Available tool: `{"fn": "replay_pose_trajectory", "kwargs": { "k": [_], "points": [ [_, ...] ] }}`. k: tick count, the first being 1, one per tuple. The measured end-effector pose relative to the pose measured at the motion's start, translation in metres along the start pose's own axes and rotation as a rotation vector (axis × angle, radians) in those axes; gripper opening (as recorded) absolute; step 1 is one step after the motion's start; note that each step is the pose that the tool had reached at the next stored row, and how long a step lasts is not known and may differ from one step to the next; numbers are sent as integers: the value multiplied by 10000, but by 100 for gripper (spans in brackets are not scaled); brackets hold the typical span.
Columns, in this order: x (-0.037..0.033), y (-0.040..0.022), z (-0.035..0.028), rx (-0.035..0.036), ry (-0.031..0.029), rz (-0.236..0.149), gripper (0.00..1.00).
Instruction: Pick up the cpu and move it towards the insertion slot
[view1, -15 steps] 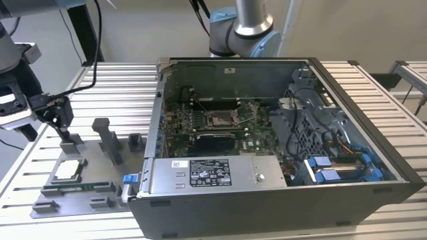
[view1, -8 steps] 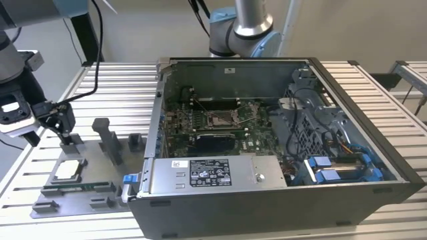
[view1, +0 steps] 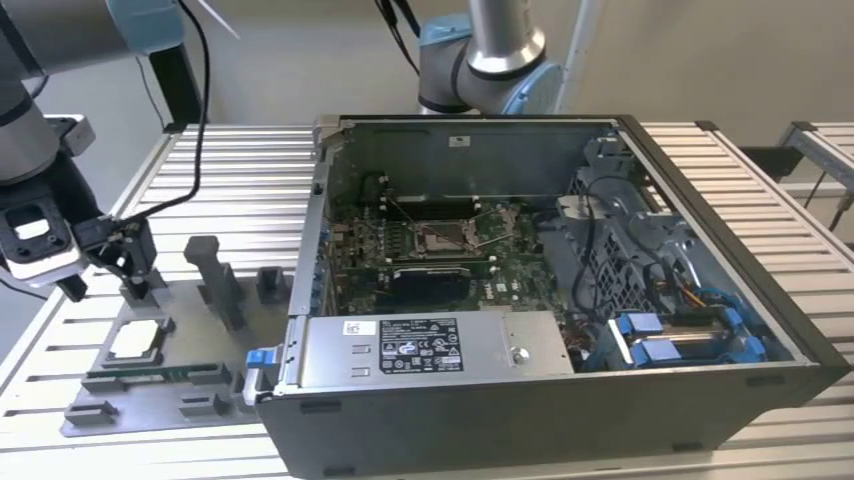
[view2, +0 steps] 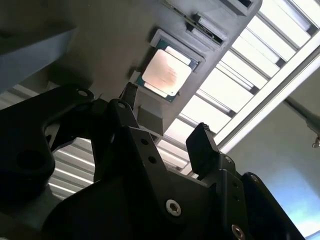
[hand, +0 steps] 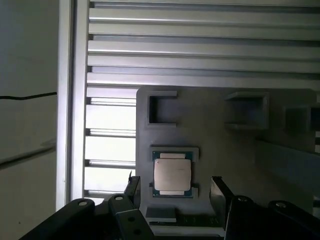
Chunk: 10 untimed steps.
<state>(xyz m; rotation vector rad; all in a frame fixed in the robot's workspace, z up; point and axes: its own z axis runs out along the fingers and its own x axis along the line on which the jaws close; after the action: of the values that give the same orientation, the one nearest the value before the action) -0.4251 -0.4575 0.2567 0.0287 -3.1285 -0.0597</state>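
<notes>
The cpu (view1: 138, 340) is a flat square chip with a silvery top, lying in a shallow recess of a grey fixture plate (view1: 187, 405) at the exterior view's left. My gripper (view1: 104, 282) hangs above and a little behind it, open, with nothing between its fingers. In both wrist views the cpu (view2: 166, 73) (hand: 172, 173) lies just beyond the two dark fingertips, and the gripper (view2: 165, 127) (hand: 176, 194) does not touch it. The insertion slot (view1: 441, 237) is a silver-framed socket on the motherboard inside the open computer case (view1: 787, 340).
A thin green memory stick (view1: 154, 375) lies on the fixture plate in front of the cpu. Grey upright posts (view1: 220, 285) stand on the plate between the gripper and the case. A second robot arm base (view1: 483, 65) rises behind the case. The table top (view1: 240, 190) is ribbed aluminium.
</notes>
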Motion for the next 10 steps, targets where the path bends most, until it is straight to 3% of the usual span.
{"fn": "replay_pose_trajectory", "kwargs": {
  "k": [10],
  "points": [
    [-2,-7,182,6,4,-149,100]
  ]
}}
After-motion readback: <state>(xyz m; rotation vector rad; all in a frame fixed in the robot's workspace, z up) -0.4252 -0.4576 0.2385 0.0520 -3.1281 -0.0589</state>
